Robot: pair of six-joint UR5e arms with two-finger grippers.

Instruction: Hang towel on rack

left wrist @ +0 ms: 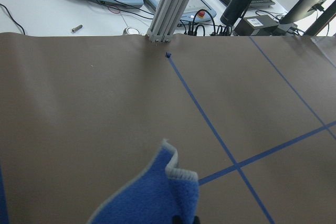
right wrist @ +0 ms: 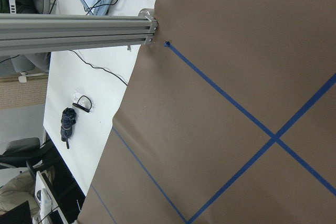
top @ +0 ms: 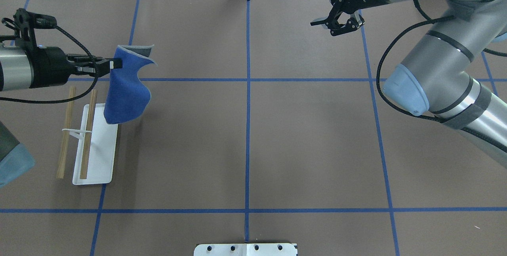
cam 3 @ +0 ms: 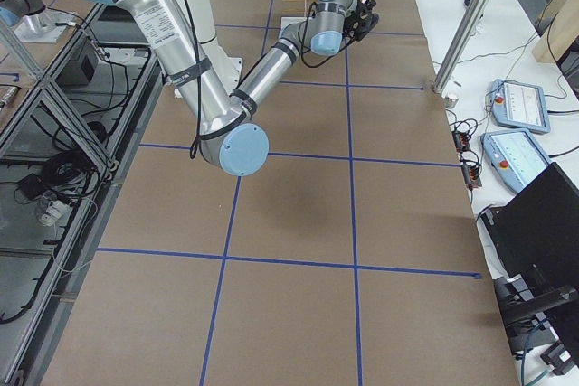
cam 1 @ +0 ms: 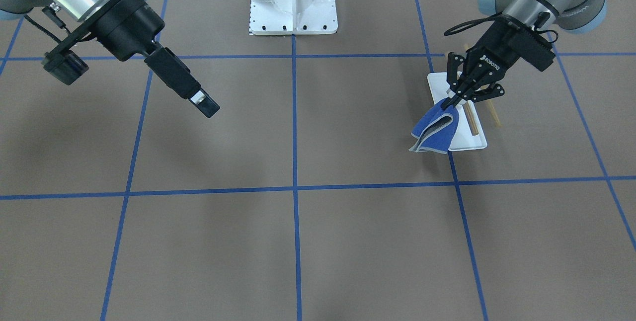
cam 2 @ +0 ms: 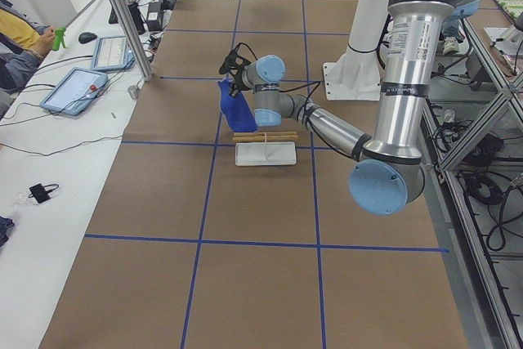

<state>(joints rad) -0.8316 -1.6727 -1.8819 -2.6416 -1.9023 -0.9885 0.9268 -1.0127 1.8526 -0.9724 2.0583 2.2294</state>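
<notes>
Partly behind towel (cam 1: 436, 129), rack (cam 1: 474, 142)

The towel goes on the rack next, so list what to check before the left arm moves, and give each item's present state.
1. Left gripper shut on the towel at its upper edge: ok.
2. Towel lifted and hanging free: ok.
3. Rack upright, both dowels bare: ok.
4. Towel's lower edge higher than the dowels: cannot tell.
5. Towel draped over a dowel: not ok, it touches neither yet.
6. Right gripper open and far from the rack: ok.
</notes>
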